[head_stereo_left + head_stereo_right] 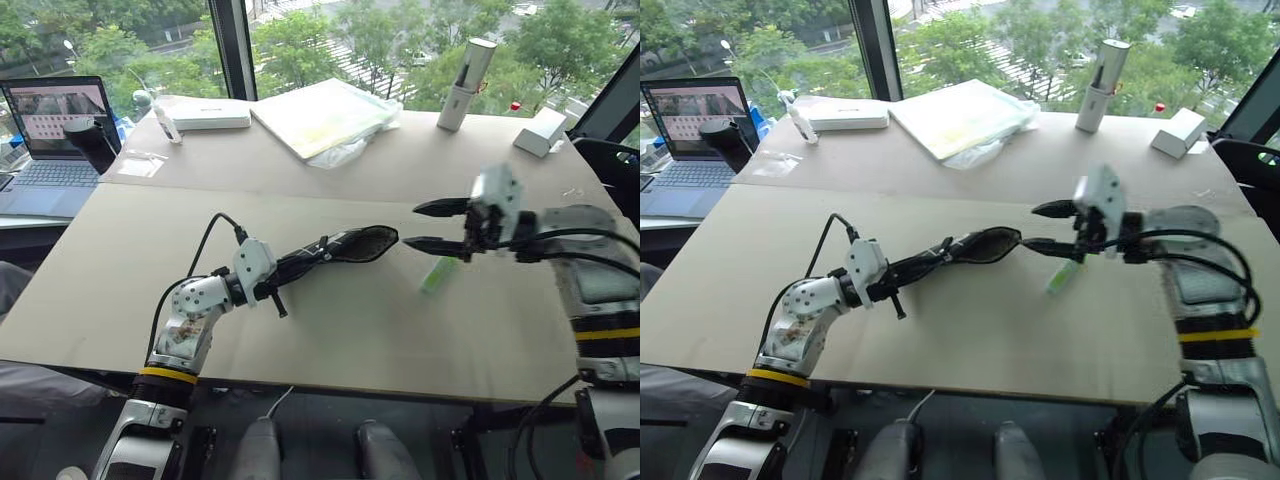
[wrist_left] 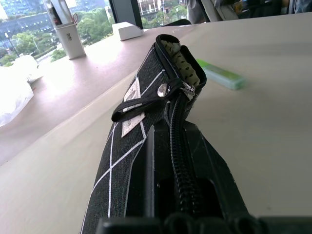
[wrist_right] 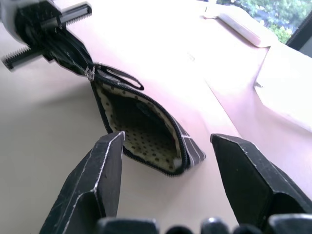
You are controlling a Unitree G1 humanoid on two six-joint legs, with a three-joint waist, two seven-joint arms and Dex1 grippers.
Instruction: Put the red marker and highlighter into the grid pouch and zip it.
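Pouch [image 1: 362, 243] is hanging above the middle of the surface [image 1: 330, 330], mouth gaping toward the right claw [image 1: 432, 226], dotted lining showing. The left claw [image 1: 300, 266] is clamping the pouch at its zipper end. The right claw's fingers are standing apart, empty, just beside the mouth. The highlighter [image 1: 437, 275] is lying flat on the surface below the right claw. Farther back are sitting a white box [image 1: 211, 115], a bagged pad [image 1: 322, 117] and a cup [image 1: 464, 84]; a laptop [image 1: 55, 140] is standing left, with trees outside the windows.
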